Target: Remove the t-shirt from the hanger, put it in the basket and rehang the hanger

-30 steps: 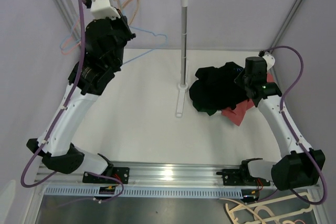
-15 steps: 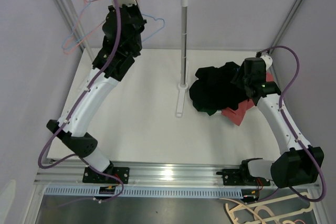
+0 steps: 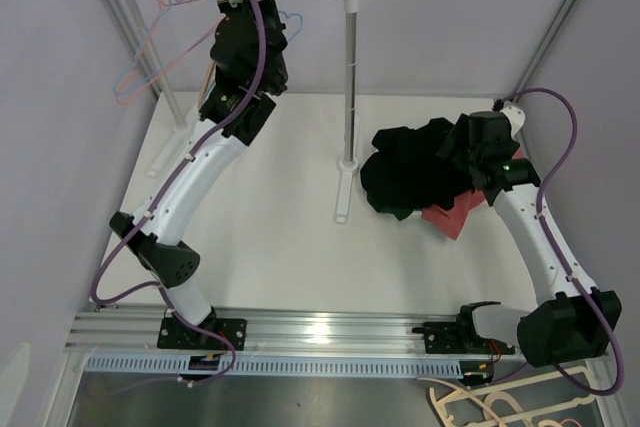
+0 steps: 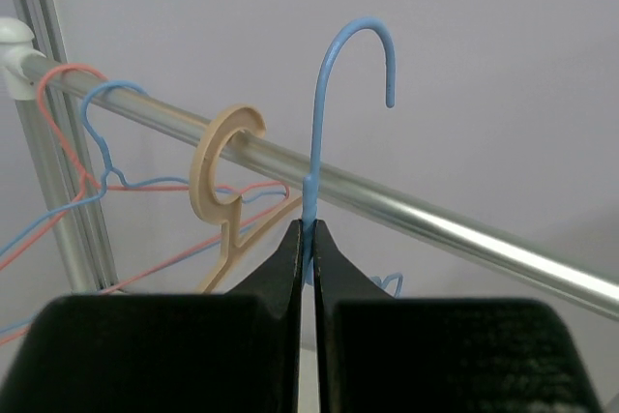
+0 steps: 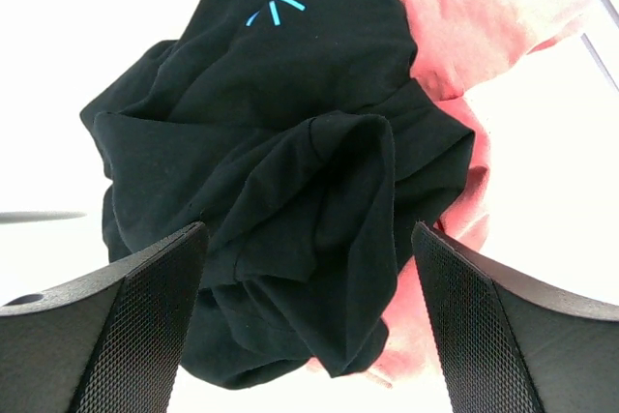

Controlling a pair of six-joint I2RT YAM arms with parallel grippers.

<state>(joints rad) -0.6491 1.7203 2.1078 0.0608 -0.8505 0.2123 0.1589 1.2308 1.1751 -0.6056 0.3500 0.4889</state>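
Black t-shirt (image 5: 290, 142): off hanger, heaped on red cloth (image 5: 484, 7), right side of table (image 3: 280, 207), directly under right gripper (image 5: 309, 268), jaws wide, empty. Blue hanger (image 4: 314, 142): bare, upright, neck pinched in left gripper (image 4: 308, 234); hook above rail (image 4: 435, 220), not yet seated.

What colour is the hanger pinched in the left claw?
The hanger in the left claw is light blue; the left wrist view shows it best.
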